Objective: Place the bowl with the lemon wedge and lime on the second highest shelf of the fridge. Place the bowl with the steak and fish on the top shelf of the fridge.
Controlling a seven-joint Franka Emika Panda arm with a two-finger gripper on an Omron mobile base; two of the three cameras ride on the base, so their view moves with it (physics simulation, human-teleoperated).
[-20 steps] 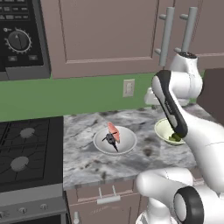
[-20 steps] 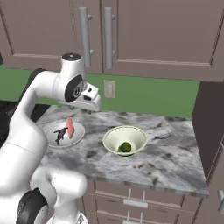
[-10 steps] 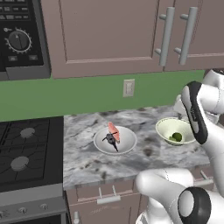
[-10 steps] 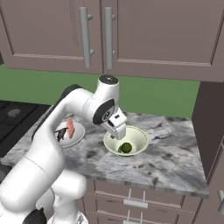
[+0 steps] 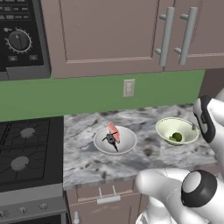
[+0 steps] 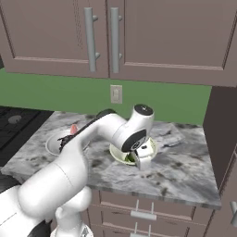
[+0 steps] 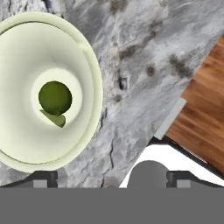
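- Swung right across the bench: arm was over the steak bowl a second ago, now the gripper (image 6: 140,155) sits at the near rim of the pale green bowl (image 5: 176,130).
- Both bowls unmoved on the bench (image 5: 83,157); neither lifted.
- Jaws have spread wide while travelling and hold nothing; the hand view looks straight down with the two fingertips at the bottom edge.
- In that view the pale green bowl lies left of centre, so the hand looks offset toward the bowl's rim, not centred over it.
- Lime (image 7: 55,97) rests at the bottom of that bowl, lemon wedge (image 7: 54,118) touching it.
- White bowl (image 5: 115,140) sits to the left, well apart, with steak (image 5: 113,130) and fish (image 5: 110,140) inside.
- Judgement: citrus bowl is the first target; approach done, rim grasp likely next, fridge trip not started.
- Pose: forearm reaches forward over the bench, wrist bent down, hand low just above the bowl's edge in the right base view.
- Left base view catches the wrist (image 5: 205,119) at the right edge, beside the bowl.
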